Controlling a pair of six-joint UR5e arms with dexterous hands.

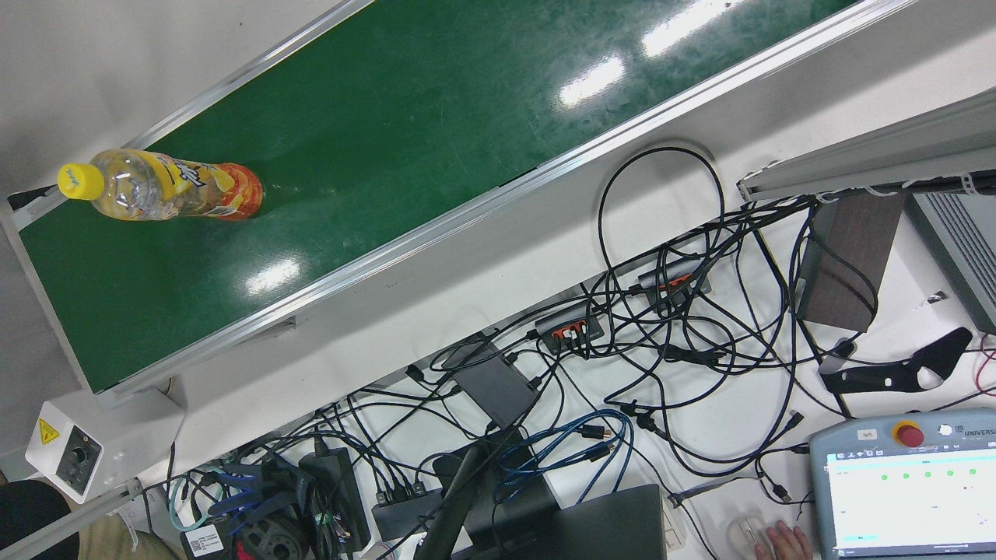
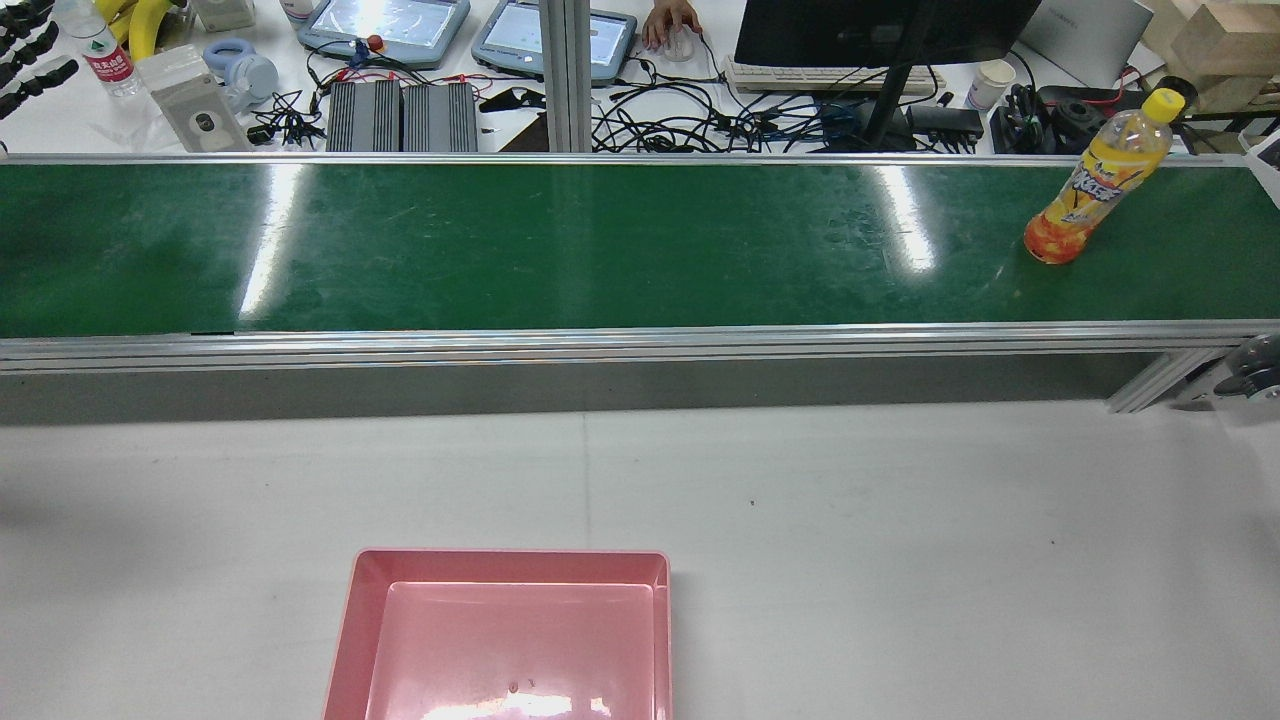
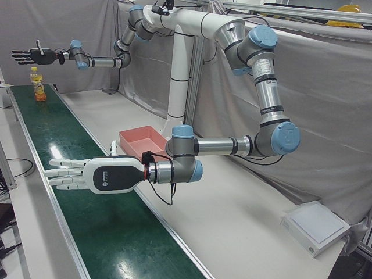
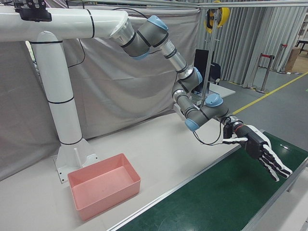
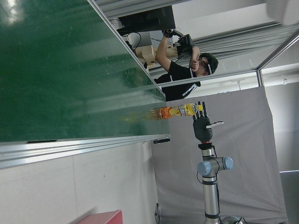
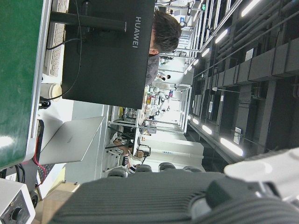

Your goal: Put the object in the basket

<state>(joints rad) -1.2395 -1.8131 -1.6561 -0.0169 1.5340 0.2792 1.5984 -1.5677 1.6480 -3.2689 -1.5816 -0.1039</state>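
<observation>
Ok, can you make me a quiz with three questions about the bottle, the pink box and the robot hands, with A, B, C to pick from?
1. Where is the bottle?
A. in the pink box
B. standing on the green belt
C. in a robot hand

2. What colour is the bottle's cap?
A. yellow
B. blue
C. black

3. What is in the pink box?
A. a banana
B. a cup
C. nothing

Answers:
1 B: it stands upright on the green belt, near one end.
2 A: the cap on top is bright yellow.
3 C: the rear view shows only its bare floor, and the left hand and the right hand are both open, holding nothing.
</observation>
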